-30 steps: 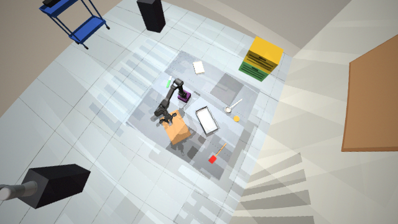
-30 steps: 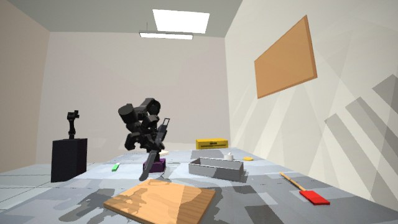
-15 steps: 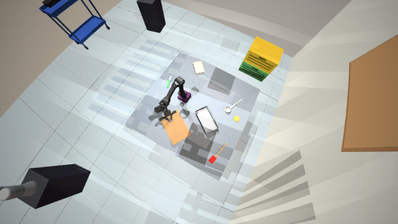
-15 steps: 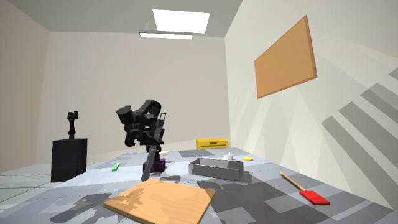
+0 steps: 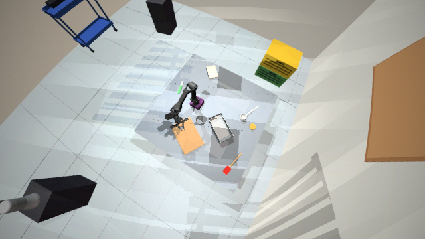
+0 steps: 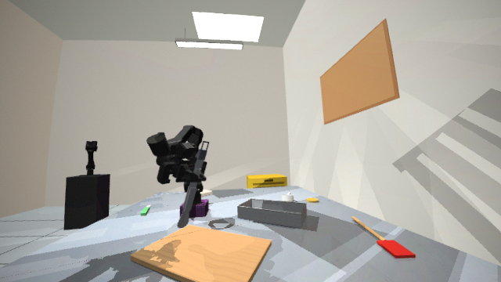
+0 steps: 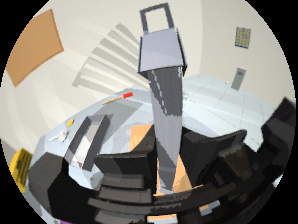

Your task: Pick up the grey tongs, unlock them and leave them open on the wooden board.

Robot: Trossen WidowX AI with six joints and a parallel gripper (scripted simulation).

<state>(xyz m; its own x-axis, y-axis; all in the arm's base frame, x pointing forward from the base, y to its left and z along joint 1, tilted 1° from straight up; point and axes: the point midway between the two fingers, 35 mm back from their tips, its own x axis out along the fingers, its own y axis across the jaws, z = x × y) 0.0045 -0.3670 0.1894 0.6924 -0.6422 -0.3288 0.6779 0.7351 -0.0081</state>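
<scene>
Grey tongs (image 6: 190, 201) (image 7: 168, 112) are clamped in your pincer (image 6: 192, 176) (image 7: 162, 125), tips steeply down near the wooden board (image 5: 188, 137) (image 6: 203, 251) (image 7: 139, 136), presumably so that squeezing releases the gravity lock.

Looks bright overall, glowing whitest at the ceiling panel (image 6: 228, 27) and slim hanging lamp (image 6: 208, 45). Falls in pale streaks and hard-edged grey bars across the wall (image 5: 345, 186) (image 6: 352, 157) (image 7: 90, 35). Darkens part of the wooden board (image 5: 188, 137) (image 6: 219, 251) with ragged shadow. Bows outward in the wrist view, cut round by black corners. Turns coarse and jagged around small shapes.
</scene>
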